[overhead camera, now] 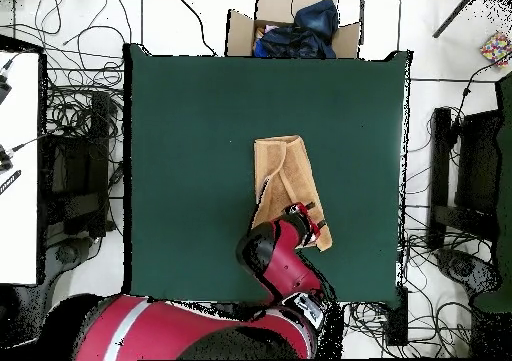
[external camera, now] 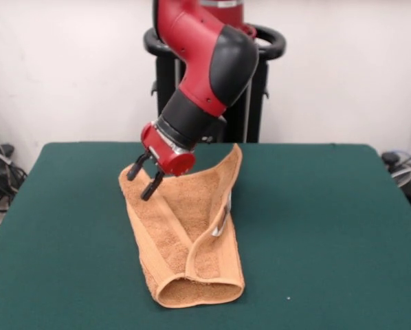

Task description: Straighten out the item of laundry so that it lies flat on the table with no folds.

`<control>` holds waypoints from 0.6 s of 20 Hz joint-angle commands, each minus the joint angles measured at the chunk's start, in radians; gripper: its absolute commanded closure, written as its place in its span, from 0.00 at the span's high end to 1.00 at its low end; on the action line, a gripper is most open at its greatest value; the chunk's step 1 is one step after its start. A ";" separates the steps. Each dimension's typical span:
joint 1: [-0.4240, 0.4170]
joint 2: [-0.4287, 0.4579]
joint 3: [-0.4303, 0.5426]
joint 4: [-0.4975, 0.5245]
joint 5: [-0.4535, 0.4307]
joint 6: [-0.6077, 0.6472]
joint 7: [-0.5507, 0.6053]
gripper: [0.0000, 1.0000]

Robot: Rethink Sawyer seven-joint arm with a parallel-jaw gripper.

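Front view shows the light orange-tan terry-cloth towel [external camera: 192, 240] folded lengthwise at centre frame on the dark green felt worktop [external camera: 329, 227]. At its upper-left edge, the black two-fingered tool [external camera: 143, 181] hangs parted, holding nothing. Overhead, a cardboard box [overhead camera: 292, 29] at top centre holds dark blue fabric [overhead camera: 300, 32].

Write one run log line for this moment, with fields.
gripper: open, at towel edge | towel: folded over, not flat | table: green
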 commanded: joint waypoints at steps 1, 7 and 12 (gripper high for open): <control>-0.019 -0.084 0.173 -0.032 -0.024 0.191 0.186 1.00; -0.039 -0.059 0.203 -0.049 -0.049 0.129 0.220 1.00; -0.058 -0.029 0.239 -0.059 -0.053 0.119 0.234 1.00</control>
